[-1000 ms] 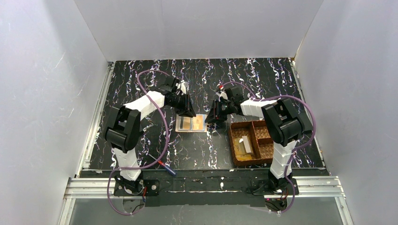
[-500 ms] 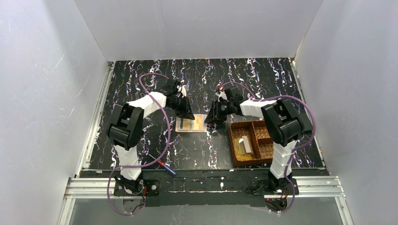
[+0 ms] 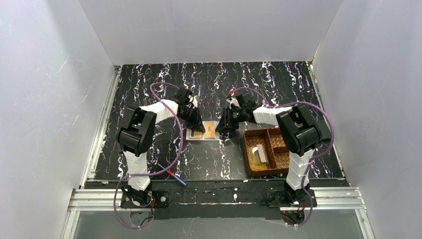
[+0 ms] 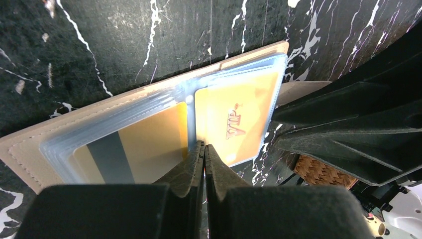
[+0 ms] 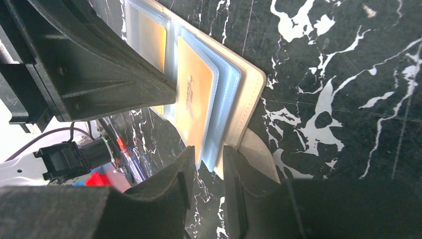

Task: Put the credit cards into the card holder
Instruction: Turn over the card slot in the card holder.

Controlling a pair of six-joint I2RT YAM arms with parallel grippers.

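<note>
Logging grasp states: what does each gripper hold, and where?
Left gripper is shut at the card holder's center fold, seemingly pressing, not holding. Right gripper straddles its clear sleeves' edge; grip uncertain.

Lighting: bright, even, from overhead; white walls (image 3: 45, 99) pale and shadowless. Table (image 3: 214, 79): dark marbled top, no glare. Card holder (image 4: 149, 129): soft sheen on its clear sleeves; gripper fingers (image 4: 199, 199) nearest the lens beside it blurred, dark. Top view sharp
</note>
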